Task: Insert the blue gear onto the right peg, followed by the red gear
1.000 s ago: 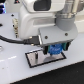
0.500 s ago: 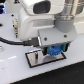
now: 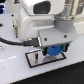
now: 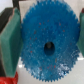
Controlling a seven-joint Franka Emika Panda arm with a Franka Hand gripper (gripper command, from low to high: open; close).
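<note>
Exterior view: set off the arm, close in and looking down at the white surface (image 3: 15, 72); the arm fills the upper frame. Wrist view: very near, facing the blue gear (image 4: 47, 46) filling its frame. Both views share this gear.

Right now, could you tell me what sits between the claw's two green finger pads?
The flat round bright-blue plastic toothed gear fills the gap between the green pads, which touch its rim on both sides. The wrist view shows this most clearly.
</note>
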